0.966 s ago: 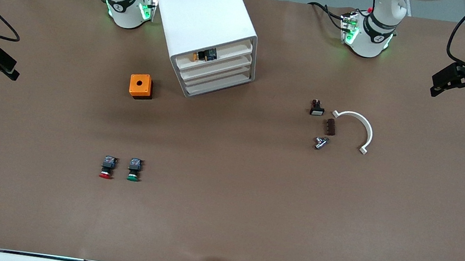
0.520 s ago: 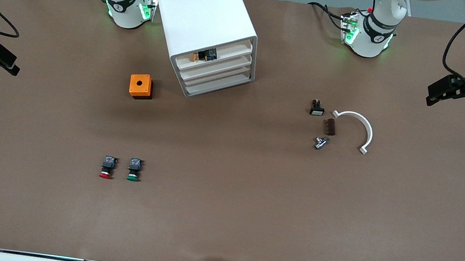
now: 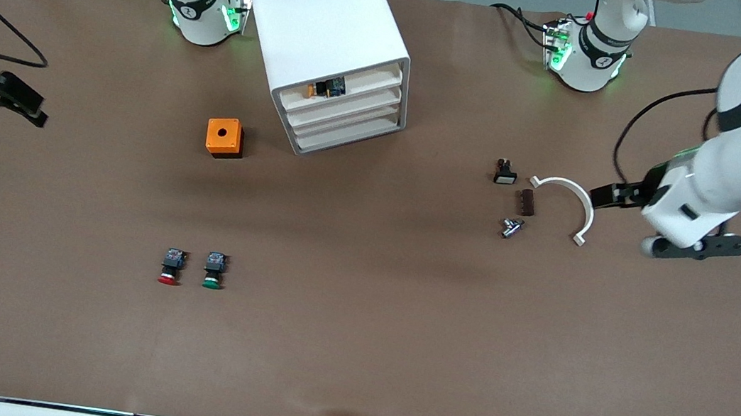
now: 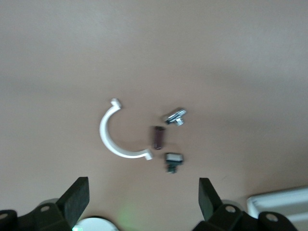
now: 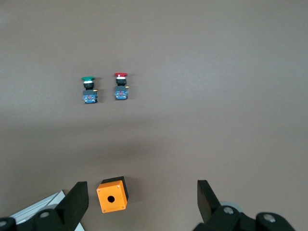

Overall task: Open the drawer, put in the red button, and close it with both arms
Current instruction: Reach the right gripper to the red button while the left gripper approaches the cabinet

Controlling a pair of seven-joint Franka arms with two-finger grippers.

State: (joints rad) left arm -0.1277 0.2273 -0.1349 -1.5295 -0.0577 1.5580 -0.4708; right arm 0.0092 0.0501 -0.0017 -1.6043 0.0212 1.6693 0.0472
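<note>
Front view: left tool (image 3: 612,195), fingers spread, has swung inward over the white clamp (image 3: 568,204).

Lighting: even, overhead, moderately bright; no glare on the brown table (image 3: 350,363). Shadows: soft, diffuse patches, one beside the orange box (image 3: 224,138), fainter bands mid-table. Green indicator lights glow at both arm bases. Focus: front view sharp; left wrist view soft, the white curved bracket (image 4: 115,137) ahead of the left gripper (image 4: 143,198) blurred; right wrist view crisp.
</note>
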